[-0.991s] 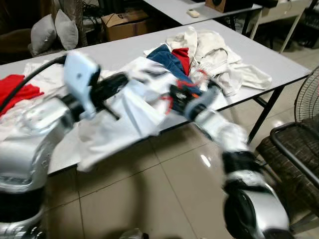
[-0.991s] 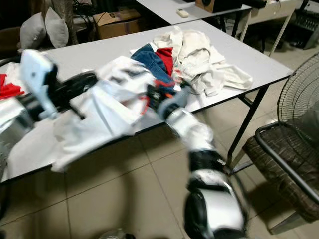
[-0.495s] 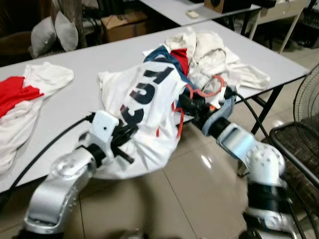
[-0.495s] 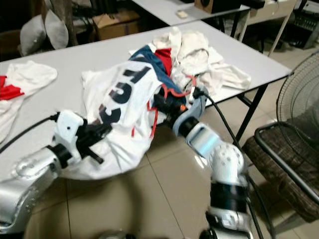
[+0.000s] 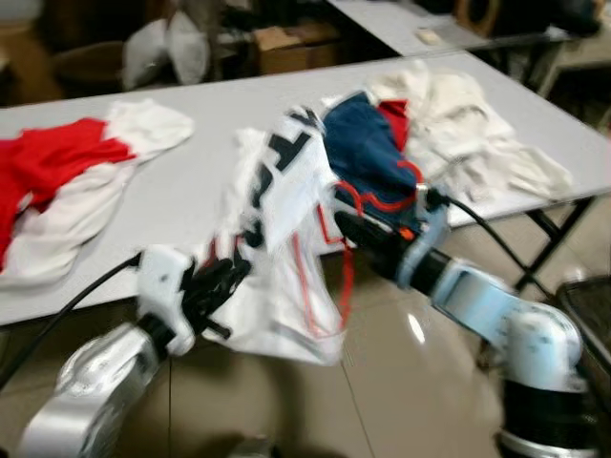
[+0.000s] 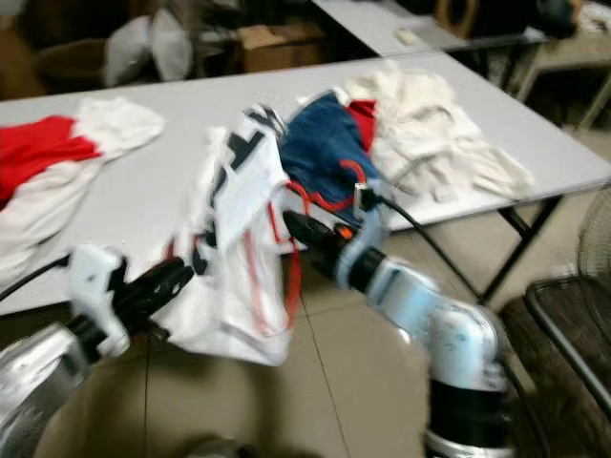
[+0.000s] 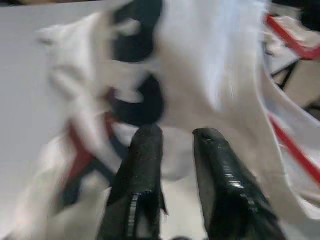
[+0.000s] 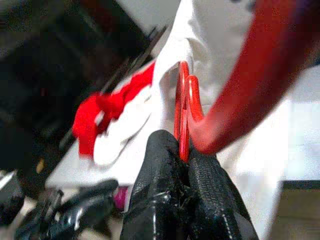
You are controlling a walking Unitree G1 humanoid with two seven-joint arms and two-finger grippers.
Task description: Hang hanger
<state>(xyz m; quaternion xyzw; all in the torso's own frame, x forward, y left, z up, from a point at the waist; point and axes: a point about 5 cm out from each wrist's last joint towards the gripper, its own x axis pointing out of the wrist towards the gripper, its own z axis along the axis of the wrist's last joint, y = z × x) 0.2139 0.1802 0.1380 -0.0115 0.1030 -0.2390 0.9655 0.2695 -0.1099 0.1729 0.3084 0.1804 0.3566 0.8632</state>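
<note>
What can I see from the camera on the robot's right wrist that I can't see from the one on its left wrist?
The right wrist view shows the right gripper, jaws shut on a thin red hanger, with a red and white garment lying beyond. The left wrist view shows the left gripper, jaws slightly apart against the cloth, near dark blue lettering. Both show the white shirt with red trim.

My black fingers (image 8: 165, 165) pinch a red hanger (image 8: 186, 107); the jersey (image 5: 286, 205) is white with dark numerals, red trim.
</note>
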